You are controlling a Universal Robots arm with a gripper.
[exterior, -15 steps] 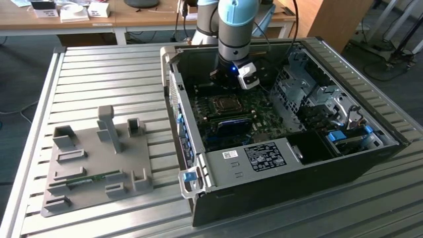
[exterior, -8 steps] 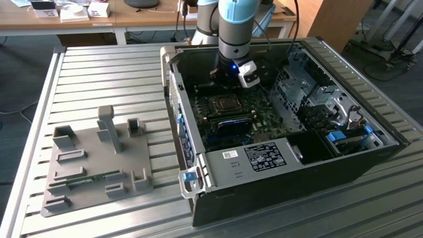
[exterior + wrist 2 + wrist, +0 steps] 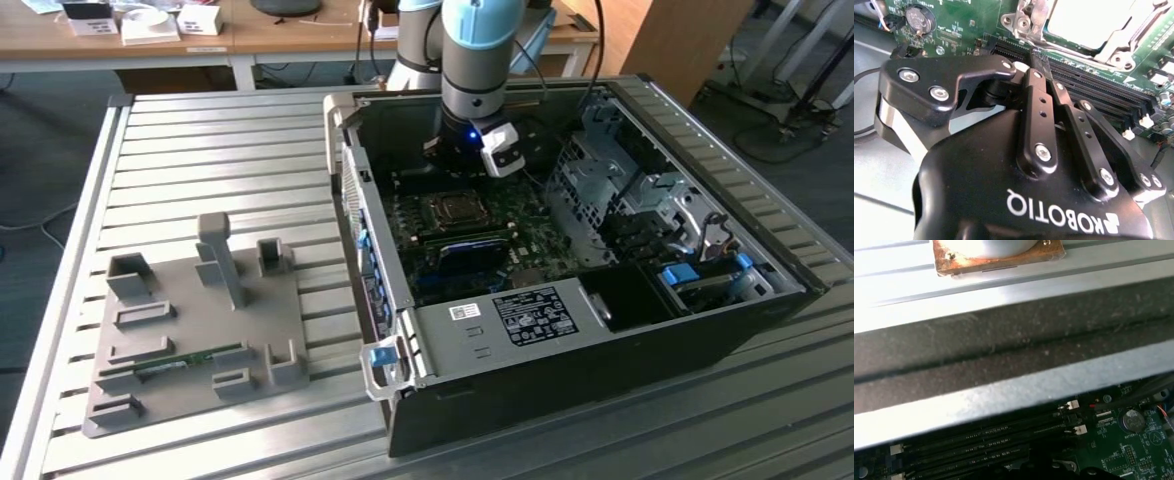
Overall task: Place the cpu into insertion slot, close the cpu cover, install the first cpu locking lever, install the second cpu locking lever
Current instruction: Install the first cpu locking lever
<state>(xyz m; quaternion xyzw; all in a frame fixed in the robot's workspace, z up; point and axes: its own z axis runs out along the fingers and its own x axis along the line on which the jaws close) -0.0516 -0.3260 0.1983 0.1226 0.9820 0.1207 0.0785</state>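
Slatted metal bench (image 3: 200, 150) carries the open computer case (image 3: 601, 340), and we see the gripper (image 3: 462, 168) hanging inside it, just above the insertion slot (image 3: 450, 210). In the second wrist view its jaws look closed on nothing, near the cpu (image 3: 1089, 20), which sits framed by the cpu cover (image 3: 1115, 48).

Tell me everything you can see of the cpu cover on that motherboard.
The cpu cover is a thin, silvery metal frame with a large square window. The pale top of the cpu shows through it. The cover seems to lie flat, closed over the socket on the green motherboard, right beside the long black memory slots.
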